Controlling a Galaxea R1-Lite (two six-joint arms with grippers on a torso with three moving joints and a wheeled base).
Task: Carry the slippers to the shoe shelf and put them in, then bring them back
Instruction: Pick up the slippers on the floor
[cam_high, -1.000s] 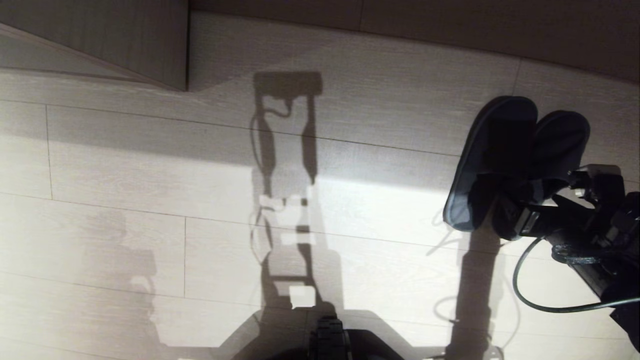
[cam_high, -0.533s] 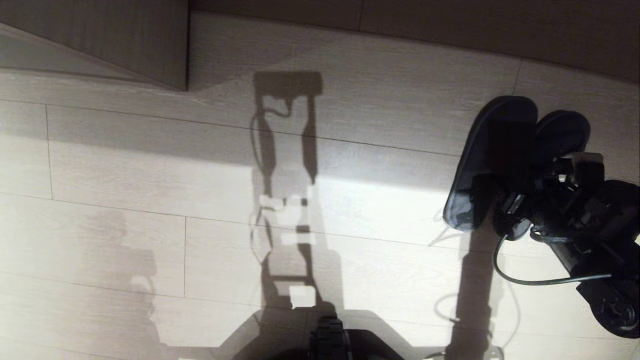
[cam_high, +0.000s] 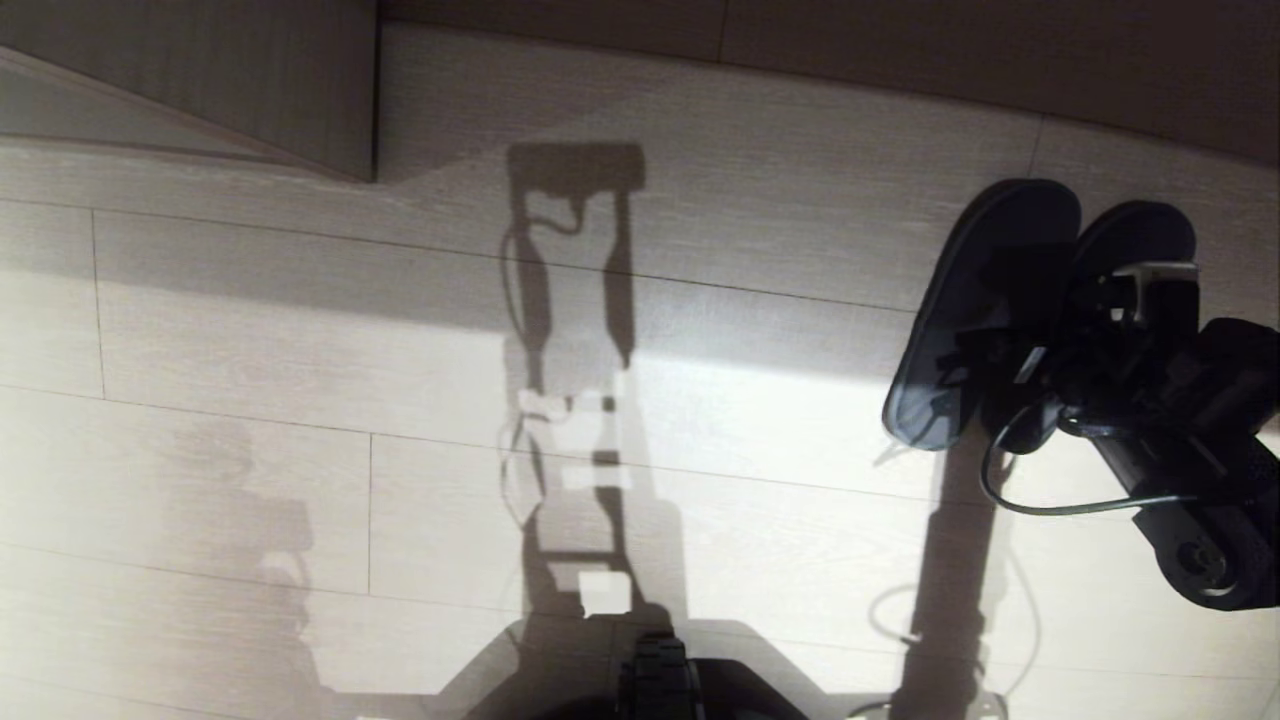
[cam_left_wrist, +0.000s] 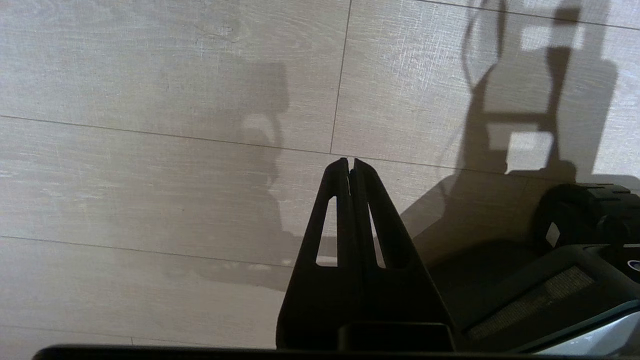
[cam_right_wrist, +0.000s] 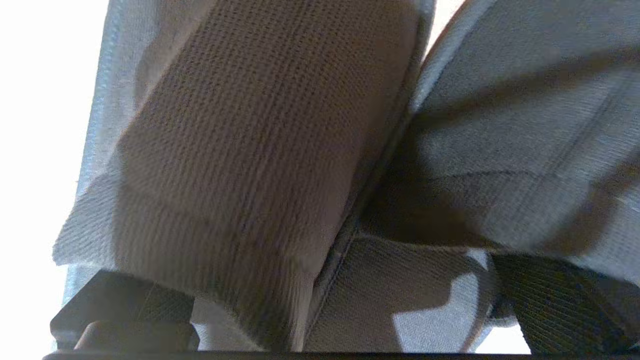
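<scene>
The slippers (cam_high: 1000, 230), dark grey and flat, lie side by side on the pale floor at the right of the head view, toes pointing away from me. My right gripper (cam_high: 1010, 355) reaches in low over their near ends, jaws spread wide and open. In the right wrist view the slippers (cam_right_wrist: 260, 125) fill the picture, their touching inner edges running down between the fingers; my right gripper (cam_right_wrist: 345, 310) shows only as dark blocks at either side. My left gripper (cam_left_wrist: 348, 162) hangs shut and empty above bare floor. Whether the wood-grain unit at the far left is the shoe shelf, I cannot tell.
A pale wood-grain unit's corner (cam_high: 250, 80) juts in at the far left. A dark band of wall (cam_high: 1000, 60) runs along the far side. My base (cam_high: 660, 680) sits at the near edge, its shadow across the floorboards. A black cable (cam_high: 1050, 505) loops under the right arm.
My right arm has pushed forward and deeper over the slippers' near ends. The slippers have slid slightly away from me in the last half second.
</scene>
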